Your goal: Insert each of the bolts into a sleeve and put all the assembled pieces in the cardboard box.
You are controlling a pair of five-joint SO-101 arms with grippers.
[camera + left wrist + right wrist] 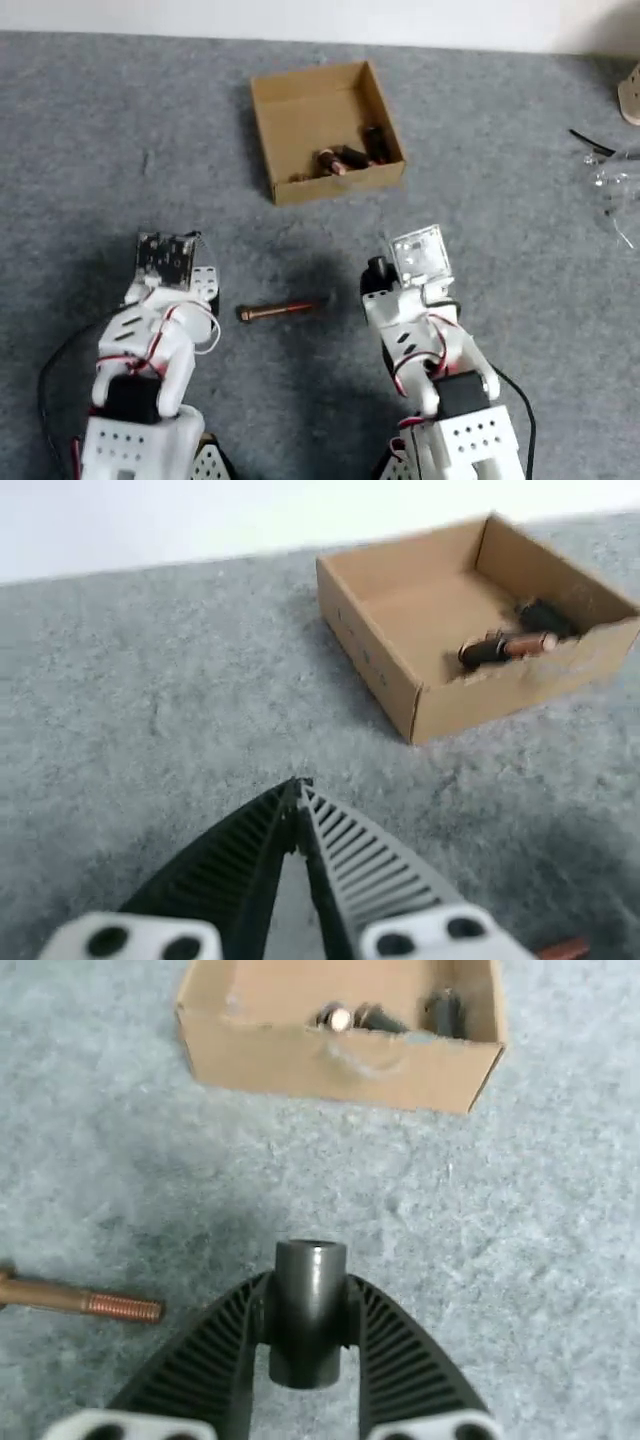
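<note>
One bolt (277, 312), copper-coloured and threaded at the end nearer the right arm, lay flat on the grey carpet (100, 150) between the two arms. One sleeve (311, 1260), a dark hollow cylinder, stood upright, clamped in the right gripper (308, 1290); the left gripper (300, 798) had its fingers pressed together on nothing. One open box (340, 184), beyond the arms, held dark assembled pieces (340, 160) by its near wall, apparently three, count uncertain.

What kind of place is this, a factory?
Likely a robotics test bench: two white arms at a grey carpeted table, with a cardboard box, a copper bolt and a black sleeve.
</note>
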